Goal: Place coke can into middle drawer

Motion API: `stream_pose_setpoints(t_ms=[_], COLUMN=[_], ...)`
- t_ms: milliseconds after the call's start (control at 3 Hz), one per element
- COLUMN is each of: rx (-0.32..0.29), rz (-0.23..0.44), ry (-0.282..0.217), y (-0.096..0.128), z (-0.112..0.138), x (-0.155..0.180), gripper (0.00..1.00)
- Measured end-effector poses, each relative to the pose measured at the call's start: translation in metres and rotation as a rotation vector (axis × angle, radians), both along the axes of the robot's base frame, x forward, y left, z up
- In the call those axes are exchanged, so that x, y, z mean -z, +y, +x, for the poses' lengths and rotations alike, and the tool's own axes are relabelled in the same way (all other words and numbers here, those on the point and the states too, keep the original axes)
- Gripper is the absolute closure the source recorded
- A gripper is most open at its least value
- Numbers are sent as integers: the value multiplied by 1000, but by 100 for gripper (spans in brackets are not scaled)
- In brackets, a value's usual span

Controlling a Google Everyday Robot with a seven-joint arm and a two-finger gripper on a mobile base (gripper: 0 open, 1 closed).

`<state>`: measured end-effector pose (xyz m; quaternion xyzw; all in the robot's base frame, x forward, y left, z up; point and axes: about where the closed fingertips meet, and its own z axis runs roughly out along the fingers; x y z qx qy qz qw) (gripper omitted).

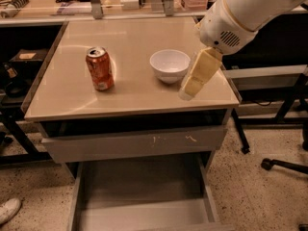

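Coke can [99, 69] upright on the left half of the bench [139, 97] top, roughly midway between back and front edges, well apart from the white bowl [169, 65] sitting right of centre. Gripper [186, 93] hanging over the front right corner, just beside the bowl, tilted down and leftward, clear of the can; open or closed, impossible to tell. Middle drawer [139, 189] pulled out below the front edge, under the scratched drawer front [130, 144], grey floor showing.

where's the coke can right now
In the camera view the coke can stands upright on the tabletop's left part, left of the white bowl; the hand hovers right of the bowl.
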<state>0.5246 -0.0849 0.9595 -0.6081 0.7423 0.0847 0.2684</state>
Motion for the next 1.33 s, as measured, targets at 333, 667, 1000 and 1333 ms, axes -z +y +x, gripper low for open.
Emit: stream_pose_setpoints(t_ms=[333,667,1000,1333], rx=[-22,-22,-10,6], rz=[57,57,100,144], ry=[-3,-3,-32,-47], y=[19,19,35,57], z=[21,21,30,55], x=[6,6,6,7], gripper=[0,0,0,0])
